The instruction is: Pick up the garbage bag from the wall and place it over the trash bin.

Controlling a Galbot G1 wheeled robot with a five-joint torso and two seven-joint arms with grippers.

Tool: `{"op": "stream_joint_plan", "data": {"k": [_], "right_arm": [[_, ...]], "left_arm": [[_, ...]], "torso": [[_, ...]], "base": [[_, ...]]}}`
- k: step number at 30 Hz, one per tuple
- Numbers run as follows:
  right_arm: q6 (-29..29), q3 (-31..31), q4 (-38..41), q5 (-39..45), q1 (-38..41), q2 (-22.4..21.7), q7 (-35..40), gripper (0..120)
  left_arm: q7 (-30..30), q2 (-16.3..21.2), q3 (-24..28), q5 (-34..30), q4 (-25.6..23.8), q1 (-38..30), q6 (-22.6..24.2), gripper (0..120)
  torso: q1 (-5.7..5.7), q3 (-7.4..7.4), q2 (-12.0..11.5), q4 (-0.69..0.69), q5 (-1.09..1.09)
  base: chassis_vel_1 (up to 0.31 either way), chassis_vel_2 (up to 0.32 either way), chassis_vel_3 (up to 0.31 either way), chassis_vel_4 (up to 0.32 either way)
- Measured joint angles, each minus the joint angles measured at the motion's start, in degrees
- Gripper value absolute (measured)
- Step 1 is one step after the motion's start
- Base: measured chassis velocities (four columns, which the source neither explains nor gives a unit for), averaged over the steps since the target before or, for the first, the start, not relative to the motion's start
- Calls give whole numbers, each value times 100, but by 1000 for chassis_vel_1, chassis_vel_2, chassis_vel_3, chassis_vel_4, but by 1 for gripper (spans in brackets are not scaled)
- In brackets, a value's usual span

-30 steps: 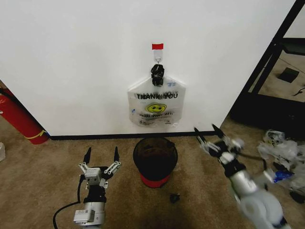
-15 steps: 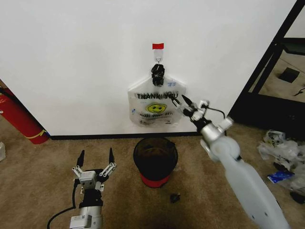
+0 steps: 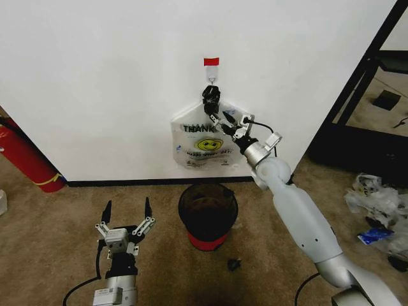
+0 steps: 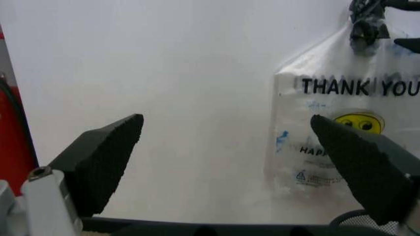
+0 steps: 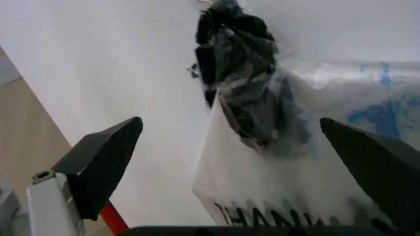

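Observation:
On the white wall (image 3: 95,83), a hook under red tape (image 3: 210,62) holds a black knotted bunch (image 5: 239,83). Below it hangs a white bag printed "THANK YOU" with a yellow smiley (image 3: 207,143). Thin clear plastic with blue print, the garbage bag (image 5: 374,93), lies at the top of that hanging plastic, beside the knot. My right gripper (image 3: 224,124) is raised to the knot and open, one finger on each side of it (image 5: 229,123), touching nothing. The black mesh trash bin (image 3: 207,213) stands on the carpet below. My left gripper (image 3: 127,209) hovers open, left of the bin.
A red fire extinguisher (image 3: 25,156) leans at the far left by the baseboard. A black shelf frame (image 3: 363,83) stands at the right, with crumpled plastic (image 3: 376,197) on the carpet before it. A small black object (image 3: 234,262) lies near the bin.
My right arm reached across from the bin's right to the knot at the top of the hanging bag. The left gripper drew back a little and then stayed.

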Motion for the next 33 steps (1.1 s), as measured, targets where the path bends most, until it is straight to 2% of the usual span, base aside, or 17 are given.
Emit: {"op": "stream_joint_plan", "data": {"k": [4,11,12,19,22,25,26,31,33], "right_arm": [[-30,-16,-72,37,49,29,-15,98],[-91,-89,-98,65,127,69,32,71],[-91,-89,-98,65,127,69,32,71],[-109,-94,-81,59,164,88,105,41],[-100,-112,-45,53,160,78,139,34],[-89,-158,-10,35,155,59,187,19],[-89,-158,-10,35,155,59,187,19],[-71,-135,-4,26,141,23,202,0],[-66,-133,14,21,125,15,201,0]], "left_arm": [[-1,-12,3,-4,25,-16,0,100],[0,40,-22,4,63,-31,-48,100],[0,40,-22,4,63,-31,-48,100],[1,2,-18,1,59,-41,-50,100],[1,3,-14,0,59,-41,-51,100],[7,18,-10,4,66,-50,-63,100],[7,18,-10,4,66,-50,-63,100],[9,25,-9,14,55,-39,-75,100],[11,28,-6,14,52,-38,-77,100]], "torso": [[0,0,0,0,0],[-1,0,0,0,0],[-1,0,0,0,0],[-1,0,0,0,1],[-1,0,0,0,0],[-1,0,0,1,0],[-1,0,0,1,0],[-1,0,0,0,0],[0,0,0,0,1]], "base": [[0,0,0,0],[0,0,0,0],[0,0,0,0],[0,0,0,0],[0,0,0,0],[0,0,0,0],[0,0,0,0],[0,0,0,0],[0,0,0,0]]}}
